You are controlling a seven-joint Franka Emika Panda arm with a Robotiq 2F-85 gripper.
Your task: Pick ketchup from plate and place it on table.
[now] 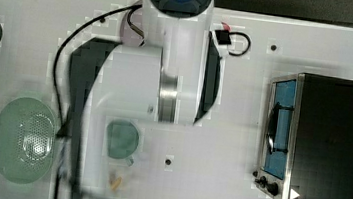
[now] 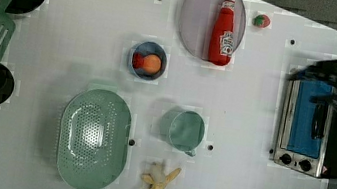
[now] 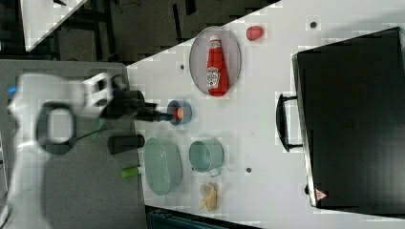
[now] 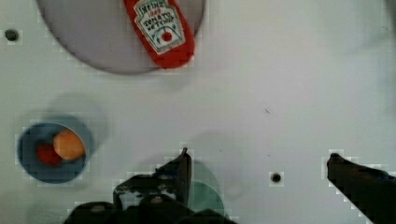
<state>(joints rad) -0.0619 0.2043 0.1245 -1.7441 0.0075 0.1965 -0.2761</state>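
Ketchup (image 2: 223, 32): slim red bottle, whitish cap, pale label, lying flat on plate (image 2: 195, 22), base over plate's rim.
Plate: large round, pale lilac-grey, flat on table (image 2: 89, 37), top centre in left view.
Table: wide white top, few black dots.

**Four cameras, one tabletop**

The top view looks straight down over the arm. The left and right views look down on the table (image 2: 90, 32) from farther off, sharing the plate (image 2: 193, 22) and toaster oven (image 3: 348, 119). The wrist view hangs close above.
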